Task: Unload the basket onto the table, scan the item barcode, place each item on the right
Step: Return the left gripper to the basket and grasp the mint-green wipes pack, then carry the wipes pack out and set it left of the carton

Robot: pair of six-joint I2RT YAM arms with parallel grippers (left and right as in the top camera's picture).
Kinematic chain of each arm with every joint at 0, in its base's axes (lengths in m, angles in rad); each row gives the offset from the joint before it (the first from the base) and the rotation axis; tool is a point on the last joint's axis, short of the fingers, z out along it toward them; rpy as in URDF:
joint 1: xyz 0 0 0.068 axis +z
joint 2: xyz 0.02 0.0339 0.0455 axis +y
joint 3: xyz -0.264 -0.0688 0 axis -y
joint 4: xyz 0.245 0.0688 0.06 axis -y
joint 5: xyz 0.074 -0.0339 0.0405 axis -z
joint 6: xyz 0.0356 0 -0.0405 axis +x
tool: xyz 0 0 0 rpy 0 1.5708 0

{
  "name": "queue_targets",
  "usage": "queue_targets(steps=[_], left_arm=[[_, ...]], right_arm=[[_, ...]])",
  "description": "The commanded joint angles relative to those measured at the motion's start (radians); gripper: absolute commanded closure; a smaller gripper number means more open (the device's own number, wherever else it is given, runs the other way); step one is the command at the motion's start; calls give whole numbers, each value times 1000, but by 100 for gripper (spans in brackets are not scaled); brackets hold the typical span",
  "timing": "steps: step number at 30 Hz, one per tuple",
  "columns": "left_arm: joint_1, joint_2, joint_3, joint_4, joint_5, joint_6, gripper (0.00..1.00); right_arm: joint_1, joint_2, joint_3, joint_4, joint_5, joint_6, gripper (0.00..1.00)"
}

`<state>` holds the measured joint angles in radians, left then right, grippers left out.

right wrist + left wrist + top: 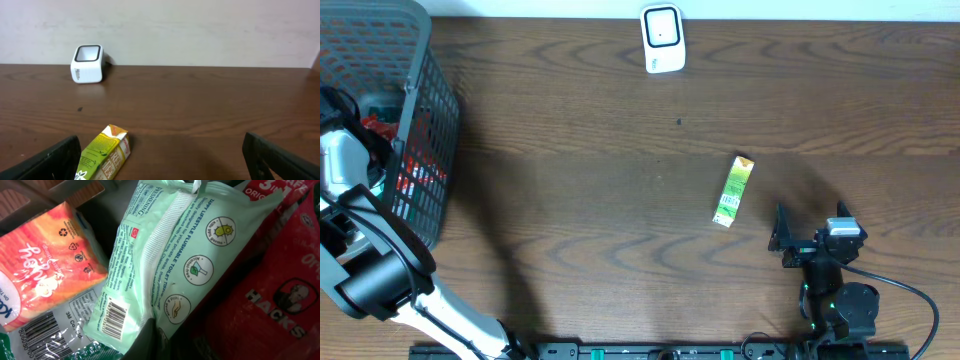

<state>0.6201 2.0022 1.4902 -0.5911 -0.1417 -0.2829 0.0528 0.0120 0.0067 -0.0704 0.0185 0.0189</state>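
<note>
Clamped fully together, the left gripper point(149, 339) sat at the bottom of the left wrist view, right against the near edge of a green pack of wipes point(170, 255). Whether it pinched the wrapper or had closed on nothing could not be told. The pack's barcode point(114, 319) lay just left of the finger. An orange tissue pack point(45, 265) leaned on the wipes from the left and a red bag point(280, 295) from the right, all inside the grey basket point(420, 130) at the table's far left.

The right gripper point(162, 160) stood released and wide at the near right, holding nothing, with a small green carton point(732, 190) lying on the table point(570, 200) just beyond it. The white scanner point(662, 38) stood at the far edge, well apart from the basket.

The likely trouble was a thin or missed pinch: slick film could slip during the lift, and crowding neighbours could drag the pack loose. A finger so near the barcode might also hide it from the scanner.
</note>
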Motion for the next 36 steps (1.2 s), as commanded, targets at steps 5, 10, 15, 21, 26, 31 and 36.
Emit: queue_targets(steps=[5, 10, 15, 21, 26, 31, 36], left_arm=[[5, -138, 34, 13, -9, 25, 93], [5, -241, 34, 14, -9, 24, 93], [-5, -359, 34, 17, -9, 20, 93], [-81, -571, 34, 23, -9, 20, 93], [-257, -764, 34, -51, -9, 19, 93], [-517, -866, 32, -162, -9, -5, 93], [-751, -832, 2, -309, -9, -108, 93]], right_arm=[[-5, -6, -2, -3, -1, 2, 1], [-5, -6, -2, -3, -1, 3, 1], [-5, -6, -2, -3, -1, 2, 1], [-5, -6, -2, -3, -1, 2, 1], [-5, -6, -2, -3, -1, 2, 1], [-5, -6, -2, -3, -1, 3, 1], [-5, -6, -2, -3, -1, 3, 1]])
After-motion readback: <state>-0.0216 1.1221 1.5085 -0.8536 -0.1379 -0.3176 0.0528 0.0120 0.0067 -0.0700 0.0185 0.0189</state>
